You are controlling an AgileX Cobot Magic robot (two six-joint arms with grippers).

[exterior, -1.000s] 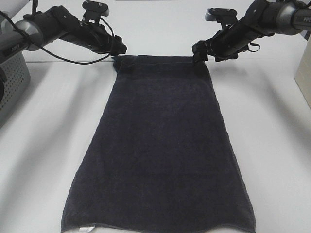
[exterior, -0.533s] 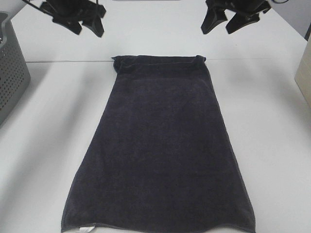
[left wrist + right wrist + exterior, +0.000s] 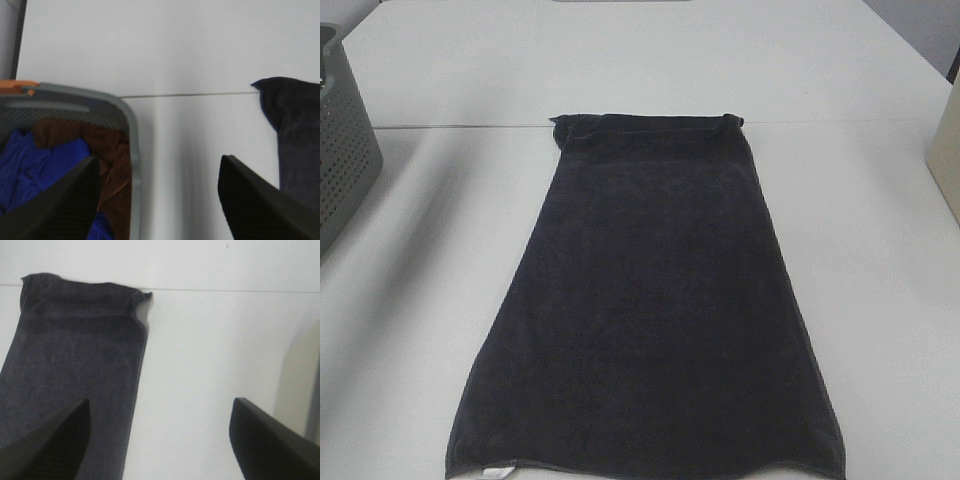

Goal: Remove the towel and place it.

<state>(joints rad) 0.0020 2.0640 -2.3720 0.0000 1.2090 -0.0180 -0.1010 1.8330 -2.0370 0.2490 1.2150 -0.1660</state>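
Observation:
The dark navy towel [image 3: 650, 300] lies flat and lengthwise on the white table [image 3: 880, 300], with a small white tag [image 3: 495, 468] at its near hem. Neither arm shows in the exterior high view. In the left wrist view my left gripper [image 3: 157, 165] is open and empty, high above the table, with the towel's far corner [image 3: 295, 130] off to one side. In the right wrist view my right gripper [image 3: 160, 405] is open and empty above bare table beside the towel's other far corner [image 3: 70, 350].
A grey perforated basket [image 3: 345, 150] stands at the left edge; its rim [image 3: 125, 115] shows in the left wrist view, with blue cloth [image 3: 45, 165] and brown cloth [image 3: 107, 150] inside. A beige box [image 3: 945, 150] stands at the right edge.
Both grippers were at the towel's far corners, then rose and left the exterior high view. The towel has stayed flat in place.

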